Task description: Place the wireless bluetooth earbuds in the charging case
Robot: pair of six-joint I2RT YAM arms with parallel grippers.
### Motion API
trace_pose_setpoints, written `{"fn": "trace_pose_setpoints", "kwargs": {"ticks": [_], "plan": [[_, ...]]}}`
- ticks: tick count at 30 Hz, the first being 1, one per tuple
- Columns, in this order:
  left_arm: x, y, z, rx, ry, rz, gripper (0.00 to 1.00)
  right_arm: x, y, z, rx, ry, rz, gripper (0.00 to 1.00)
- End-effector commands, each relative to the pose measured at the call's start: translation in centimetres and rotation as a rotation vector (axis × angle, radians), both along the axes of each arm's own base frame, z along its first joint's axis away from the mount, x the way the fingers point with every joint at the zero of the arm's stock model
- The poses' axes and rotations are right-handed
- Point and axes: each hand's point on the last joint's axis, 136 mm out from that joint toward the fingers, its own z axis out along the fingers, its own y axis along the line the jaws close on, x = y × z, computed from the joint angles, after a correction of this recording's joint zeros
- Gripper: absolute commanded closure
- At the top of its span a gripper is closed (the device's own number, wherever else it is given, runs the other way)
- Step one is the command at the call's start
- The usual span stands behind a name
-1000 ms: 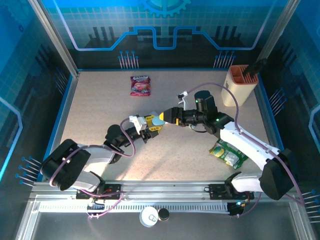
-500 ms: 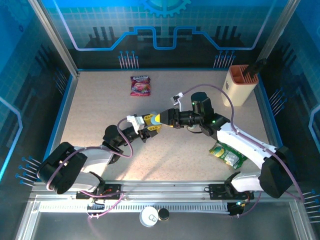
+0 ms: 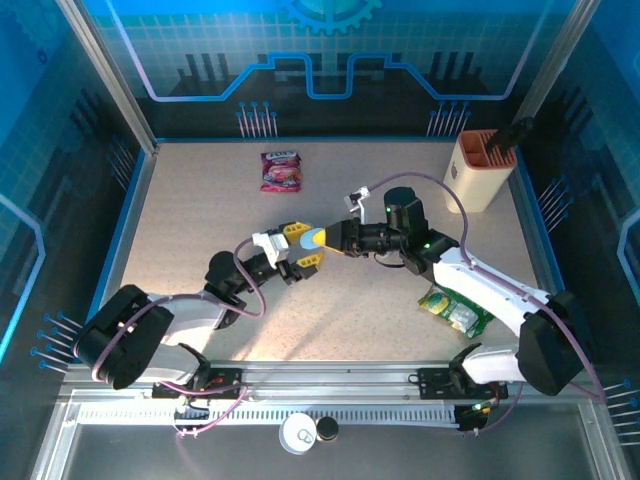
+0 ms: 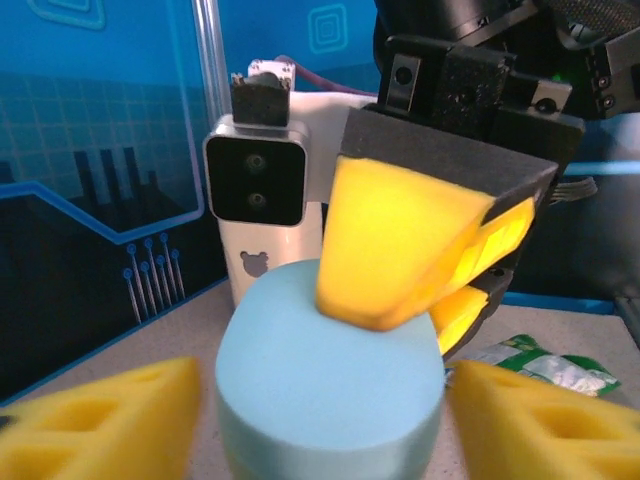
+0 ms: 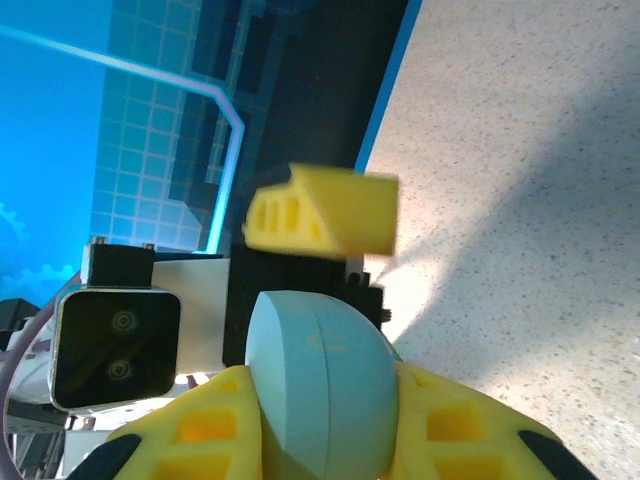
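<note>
A pale-blue pebble-shaped charging case is held above the middle of the table, its lid closed. My right gripper is shut on it, and in the right wrist view the case sits squeezed between the yellow fingers. My left gripper stands open around the same case, its yellow fingers apart from the case's sides. One right finger presses on the top of the case. The earbuds are out of view.
A pink snack bag lies at the back of the table. At the back right stands a beige holder. A green packet lies beside the right arm. A white round tin sits in the near tray.
The right gripper has reached left and shut on the blue case. The left gripper, which was shut on the case, has opened.
</note>
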Motion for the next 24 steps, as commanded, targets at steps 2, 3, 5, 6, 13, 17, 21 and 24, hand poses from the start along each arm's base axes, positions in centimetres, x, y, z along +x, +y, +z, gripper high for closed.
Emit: {"fn": "trace_pose_setpoints", "kwargs": {"ticks": [2,3,5,6,13,17,21,24], "plan": [[-0.4,0.8,-3.4,0.117,0.014,0.057,0.15,1.8,-2.8,-3.5,-0.067,0.02,-0.096,0.83],[-0.5,0.8,-4.3,0.155,0.033,0.051,0.14,2.0,-3.2,-4.4,-0.078,0.035,-0.106,0.83],[-1.1,0.8,-6.2,0.243,0.079,0.037,0.11,2.5,-4.3,-6.7,-0.116,0.072,-0.134,0.83],[-1.3,0.9,-6.8,0.276,0.095,0.034,0.09,2.6,-4.7,-7.7,-0.137,0.082,-0.144,0.83],[-3.1,0.8,-9.7,0.44,0.187,-0.051,0.02,2.7,-6.0,-15.6,-0.281,0.189,-0.162,0.82],[-3.4,0.1,-10.6,0.48,0.227,-0.098,0.02,2.5,-6.2,-19.0,-0.322,0.246,-0.164,0.81],[-3.3,-0.4,-11.2,0.513,0.25,-0.133,0.01,2.4,-6.7,-21.3,-0.372,0.265,-0.172,0.79],[-3.1,-0.7,-11.5,0.527,0.269,-0.145,0.01,2.3,-6.9,-21.9,-0.394,0.264,-0.17,0.7]]}}
